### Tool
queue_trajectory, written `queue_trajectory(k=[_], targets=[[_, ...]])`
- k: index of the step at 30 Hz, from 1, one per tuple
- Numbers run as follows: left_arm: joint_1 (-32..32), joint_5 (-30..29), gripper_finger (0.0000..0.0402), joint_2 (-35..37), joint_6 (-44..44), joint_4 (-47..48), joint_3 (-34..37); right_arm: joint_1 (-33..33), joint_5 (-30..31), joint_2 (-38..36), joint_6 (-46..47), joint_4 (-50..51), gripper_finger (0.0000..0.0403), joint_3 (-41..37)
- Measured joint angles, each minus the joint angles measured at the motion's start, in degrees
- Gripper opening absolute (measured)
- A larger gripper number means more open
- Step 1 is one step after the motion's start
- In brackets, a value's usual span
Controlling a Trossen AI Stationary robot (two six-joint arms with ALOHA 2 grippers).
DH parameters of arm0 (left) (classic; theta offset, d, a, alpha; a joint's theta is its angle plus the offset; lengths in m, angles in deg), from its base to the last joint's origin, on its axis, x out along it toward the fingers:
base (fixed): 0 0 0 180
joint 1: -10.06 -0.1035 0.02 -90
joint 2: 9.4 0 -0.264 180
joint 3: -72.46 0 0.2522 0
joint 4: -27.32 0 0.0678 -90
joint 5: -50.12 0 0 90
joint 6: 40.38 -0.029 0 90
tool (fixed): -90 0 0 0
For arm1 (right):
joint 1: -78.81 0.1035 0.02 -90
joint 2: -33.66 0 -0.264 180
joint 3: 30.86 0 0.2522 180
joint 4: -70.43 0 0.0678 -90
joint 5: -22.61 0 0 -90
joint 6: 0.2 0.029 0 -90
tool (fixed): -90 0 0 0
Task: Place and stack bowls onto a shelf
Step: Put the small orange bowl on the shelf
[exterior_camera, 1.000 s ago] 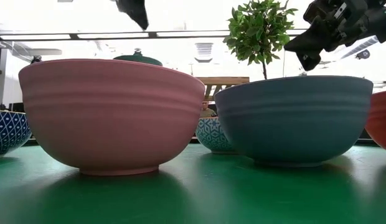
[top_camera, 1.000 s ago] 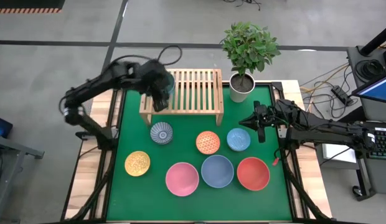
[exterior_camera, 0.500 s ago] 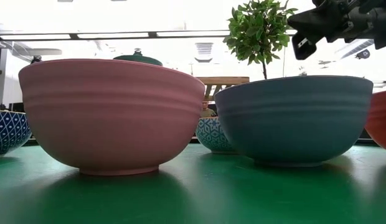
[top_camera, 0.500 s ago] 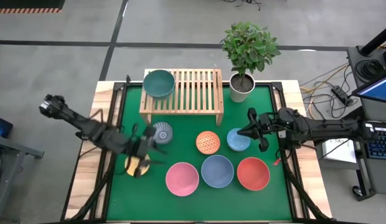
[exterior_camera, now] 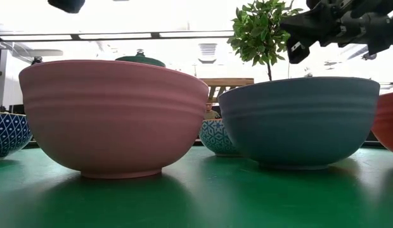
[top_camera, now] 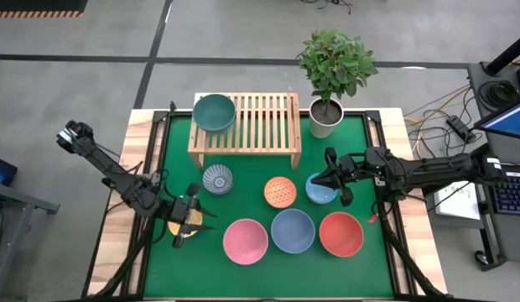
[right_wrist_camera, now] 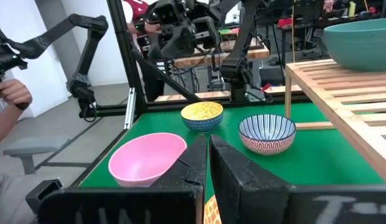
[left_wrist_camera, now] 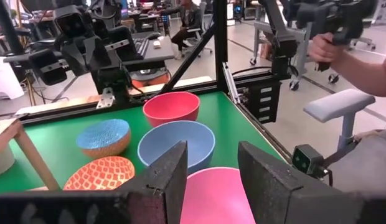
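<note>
The teal bowl [top_camera: 214,111] stands on its base on the left end of the light-wood shelf [top_camera: 260,126]. The other bowls stand on the green mat: yellow [right_wrist_camera: 202,115], blue-white [top_camera: 217,179], orange [top_camera: 279,191], light blue [top_camera: 319,191], pink [top_camera: 245,240], blue-grey [top_camera: 293,231] and red [top_camera: 340,233]. My left gripper [top_camera: 183,222] is open and empty above the yellow bowl, which it mostly hides in the high view. My right gripper [top_camera: 331,178] is shut and empty above the light blue bowl's left rim.
A white plant pot [top_camera: 325,117] with a leafy plant stands at the shelf's right end. Most of the shelf's slatted top, to the right of the teal bowl, is bare. A person's hand [left_wrist_camera: 324,46] shows beyond the table's near edge.
My left gripper has gone from the shelf's left end toward the table's near edge and stands above the yellow bowl. The teal bowl stays on the shelf. My right gripper has gone toward the table's left, over the light blue bowl.
</note>
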State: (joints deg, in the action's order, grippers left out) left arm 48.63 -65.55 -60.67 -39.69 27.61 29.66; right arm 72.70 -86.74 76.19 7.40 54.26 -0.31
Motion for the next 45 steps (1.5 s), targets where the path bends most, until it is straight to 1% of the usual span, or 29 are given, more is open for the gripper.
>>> queue_trajectory(k=[6,13,18,24,34,37,40,45], targets=[[0.0,-0.5,0.0125,0.7,0.5,-0.6,1.6,0.0,0.0,6.4,-0.2,-0.9,0.0009,2.9],[0.0,-0.9,0.0125,0.8,0.4,-0.6,2.0,0.0,0.0,13.3,-1.7,-0.7,0.0009,8.1],[0.0,-0.9,0.0125,0.7,0.3,-0.5,2.0,0.0,-0.1,16.7,-1.8,-0.4,0.0009,11.2],[0.0,-1.7,0.0125,0.7,-0.1,-0.1,2.1,0.7,-0.6,19.1,-1.2,-0.3,0.0009,13.1],[-0.1,-7.4,0.0125,0.8,0.1,1.5,2.1,2.4,-0.6,19.8,-1.8,0.8,0.0009,15.2],[0.0,-11.8,0.0125,1.0,0.4,3.3,2.1,3.7,-0.6,19.9,-2.3,2.1,0.0009,16.4],[-0.1,-16.6,0.0125,1.0,0.9,4.7,2.1,5.3,-0.4,19.8,-2.3,5.0,0.0009,18.6],[-0.2,-17.4,0.0125,1.2,0.7,4.7,2.1,8.3,1.5,19.9,-2.2,13.5,0.0009,23.1]])
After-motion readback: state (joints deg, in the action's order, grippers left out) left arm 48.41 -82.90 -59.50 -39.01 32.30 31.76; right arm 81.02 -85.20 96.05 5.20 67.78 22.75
